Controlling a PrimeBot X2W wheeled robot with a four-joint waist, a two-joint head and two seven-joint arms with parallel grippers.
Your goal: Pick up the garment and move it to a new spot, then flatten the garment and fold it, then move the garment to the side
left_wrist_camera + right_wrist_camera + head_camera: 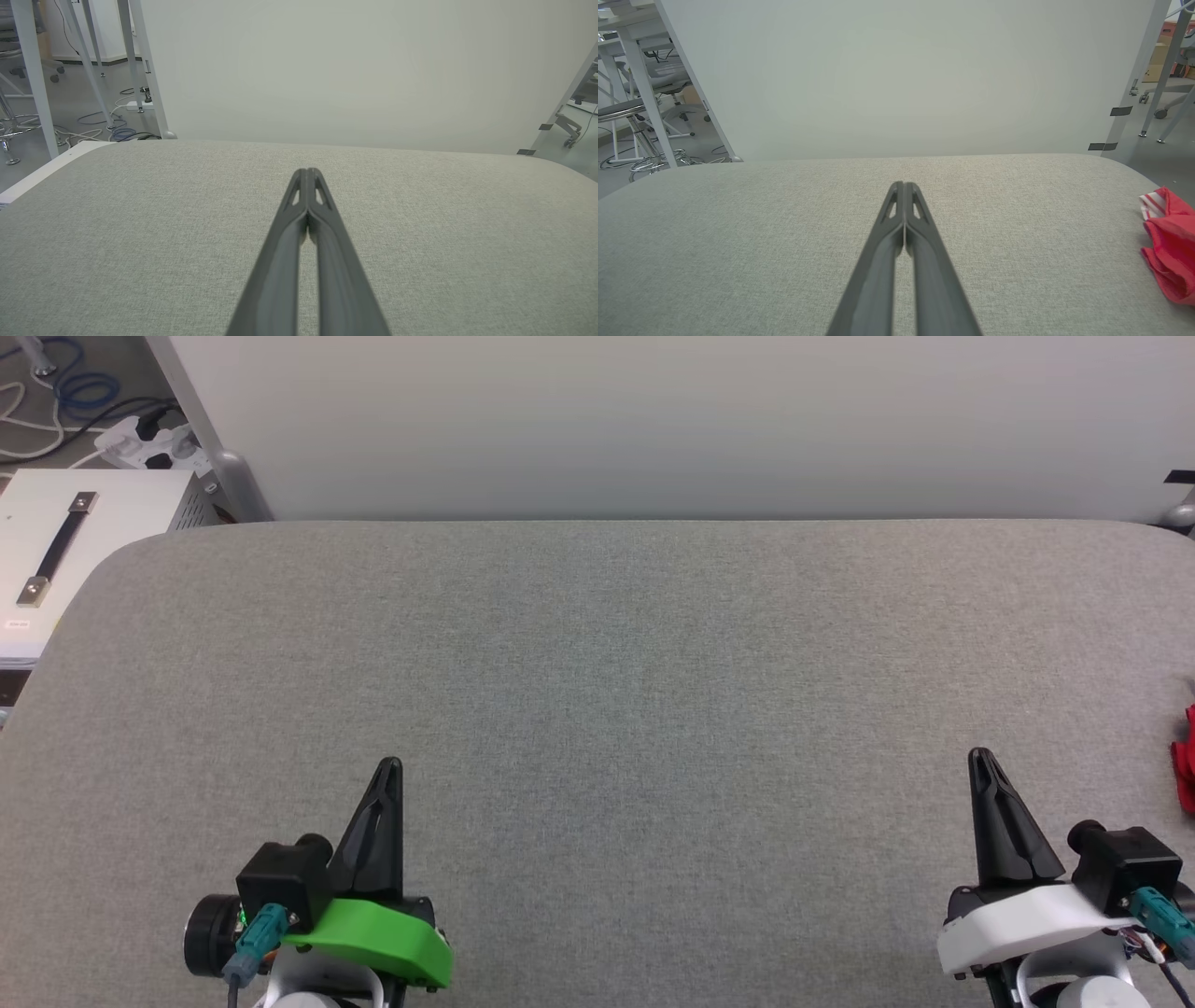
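Observation:
The garment is a crumpled heap of red fabric with a bit of red-white stripe trim, lying at the far right of the grey table; a red sliver of the garment pokes in at the head view's right edge. My right gripper rests at the lower right, shut and empty, left of the garment and apart from it; its tips meet in the right wrist view. My left gripper sits at the lower left, also shut with nothing in it, fingertips pressed together.
A grey fabric-covered table spans the view, backed by a pale wall panel. Off its far left corner stands a white cabinet with a black handle, with cables and a power strip on the floor.

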